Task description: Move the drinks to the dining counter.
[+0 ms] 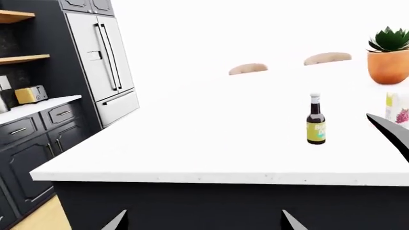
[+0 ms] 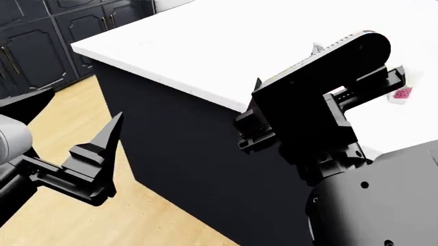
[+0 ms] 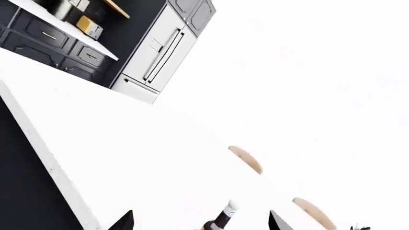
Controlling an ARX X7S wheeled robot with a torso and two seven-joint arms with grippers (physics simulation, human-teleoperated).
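Small dark bottle with yellow-green label point(image 1: 315, 120) upright on long white stone dining counter point(image 1: 211, 143) (white grape-picture carton point(image 1: 397, 109) nearby). Left gripper point(image 2: 82, 154) spread wide, empty. Right gripper point(image 3: 199, 221) also spread, holding nothing.

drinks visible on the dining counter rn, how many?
2. The small dark bottle stands upright on the dining counter. The white carton is beside the plant pot, cut by the frame edge. No wine bottle in view; it may be hidden.

We can read no text anywhere. The small dark bottle point(image 1: 315, 119) carries a yellow-green label with pale marks too blurred to read, and the white carton point(image 1: 397, 109) shows only a grape picture.
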